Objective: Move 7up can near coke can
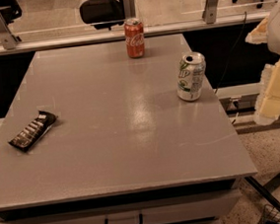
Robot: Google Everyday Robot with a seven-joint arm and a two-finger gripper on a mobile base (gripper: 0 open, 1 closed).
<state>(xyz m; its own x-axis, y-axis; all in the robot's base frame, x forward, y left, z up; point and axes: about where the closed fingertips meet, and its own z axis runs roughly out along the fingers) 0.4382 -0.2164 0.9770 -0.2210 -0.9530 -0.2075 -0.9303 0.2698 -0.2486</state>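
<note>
**Fig. 1. Camera view of the grey flat-topped cabinet (109,151).** You have two drink cans and one snack bar on its top.

- One silver-white aluminium 7up can with green lettering (191,77) stands upright near the right edge.
- One red aluminium coke can with white script (134,37) stands upright at the far edge, near the middle. The two cans are well apart.
- One dark, flat wrapped snack bar (33,130) lies near the left edge (its print is too blurred to read).
- One black drawer handle (123,222) shows on the front below.
- The gripper (275,88) is the pale blocky shape off the cabinet's right side, about level with the 7up can and not touching it. The frame edge cuts it off, and it is open.
- Beyond the far rail, the office chairs (101,8) are cut off at the top.
</note>
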